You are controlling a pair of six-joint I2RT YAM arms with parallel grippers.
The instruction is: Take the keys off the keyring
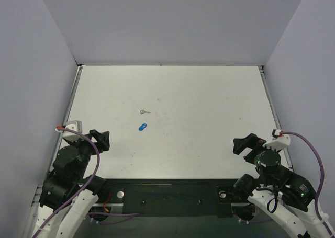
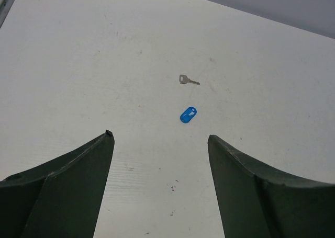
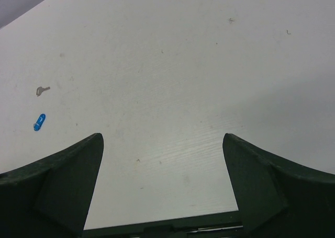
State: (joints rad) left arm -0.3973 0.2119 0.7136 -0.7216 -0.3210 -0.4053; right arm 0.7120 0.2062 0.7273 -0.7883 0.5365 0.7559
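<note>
A: From above, where is the key?
B: The key (image 1: 145, 111) lies on the table (image 1: 209, 91), left of centre. It is near a blue tag (image 1: 142, 127) but not touching it.
A: And the left wrist view?
B: The left gripper (image 2: 159, 137) has its fingers spread wide, with key and tag ahead of it.
A: The right wrist?
B: The right gripper (image 3: 162, 137) is likewise spread wide. Key and tag lie well off to its left.

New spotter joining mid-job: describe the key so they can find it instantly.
Look at the white table, left of its middle. Two tiny things lie there, apart. The key is the farther, silver one; the nearer one is a blue oval tag.
</note>
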